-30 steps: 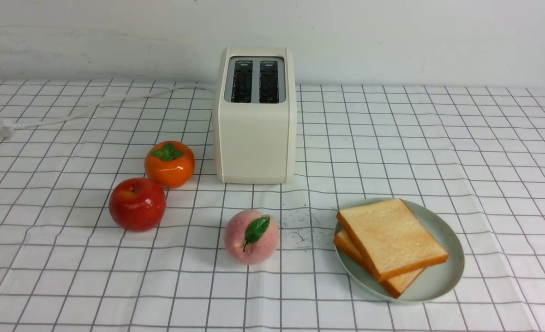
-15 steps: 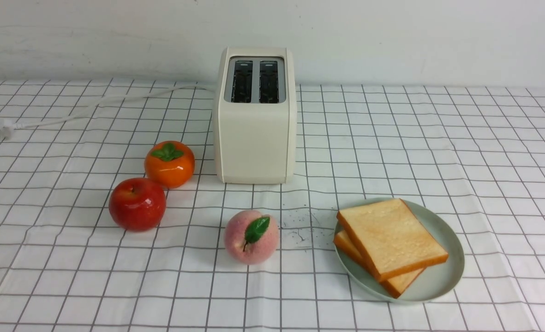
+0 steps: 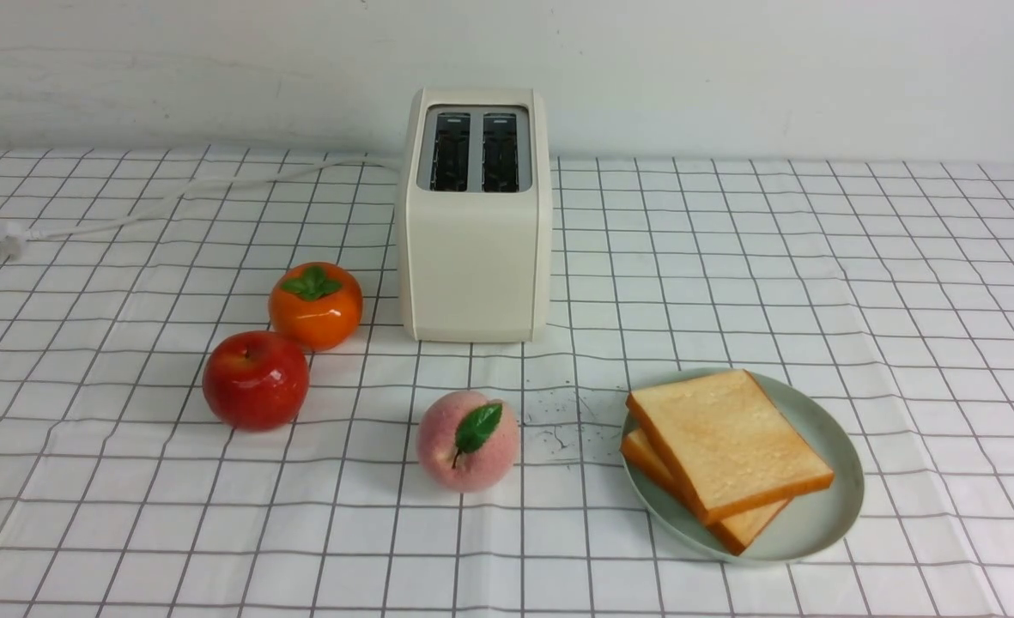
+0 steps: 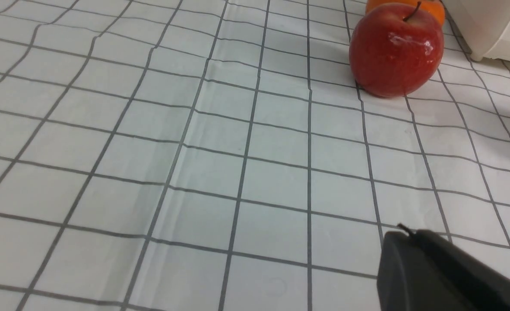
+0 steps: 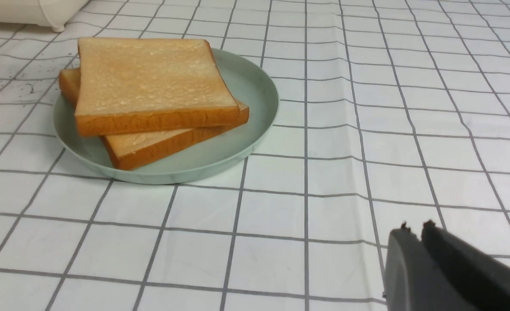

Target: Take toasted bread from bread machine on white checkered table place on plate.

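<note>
Toasted bread (image 3: 727,452) stacked on the plate (image 3: 833,506) near the counter's front edge.
Nothing has moved since earlier; right gripper (image 5: 414,231) closed, left gripper (image 4: 403,233) appears closed too.

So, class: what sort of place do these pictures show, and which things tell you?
Probably a staged kitchen-style tabletop for robot practice: a toaster and a plate of toast sit on a checkered cloth against a bare wall, beside glossy, fake-looking fruit.

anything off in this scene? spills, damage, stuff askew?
Minor only. Dark specks and scuffs mark the cloth between the peach and the plate. The two slices lie stacked askew, corners not aligned, the lower one's corners poking out. The toaster stands upright with empty slots, its cord unplugged.
</note>
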Controlling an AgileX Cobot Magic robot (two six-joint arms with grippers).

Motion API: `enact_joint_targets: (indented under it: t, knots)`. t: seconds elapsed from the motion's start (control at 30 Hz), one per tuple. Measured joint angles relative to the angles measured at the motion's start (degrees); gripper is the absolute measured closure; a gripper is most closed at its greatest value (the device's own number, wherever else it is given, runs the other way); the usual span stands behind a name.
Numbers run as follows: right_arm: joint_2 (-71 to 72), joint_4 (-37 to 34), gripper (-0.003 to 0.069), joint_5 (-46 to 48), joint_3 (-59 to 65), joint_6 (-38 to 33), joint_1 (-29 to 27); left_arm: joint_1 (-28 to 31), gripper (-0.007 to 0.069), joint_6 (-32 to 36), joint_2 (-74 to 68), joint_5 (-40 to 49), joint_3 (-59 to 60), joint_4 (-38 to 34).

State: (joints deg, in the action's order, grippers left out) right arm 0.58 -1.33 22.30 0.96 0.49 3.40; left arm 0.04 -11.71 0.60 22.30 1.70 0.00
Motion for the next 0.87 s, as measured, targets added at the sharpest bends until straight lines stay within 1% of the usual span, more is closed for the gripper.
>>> enact_joint_targets:
  t: [0.87]
  knots:
    - [0.0,0.0,0.0608,0.0,0.0,0.0,0.0,0.0,0.0626,0.0,0.0,0.0,0.0,0.0]
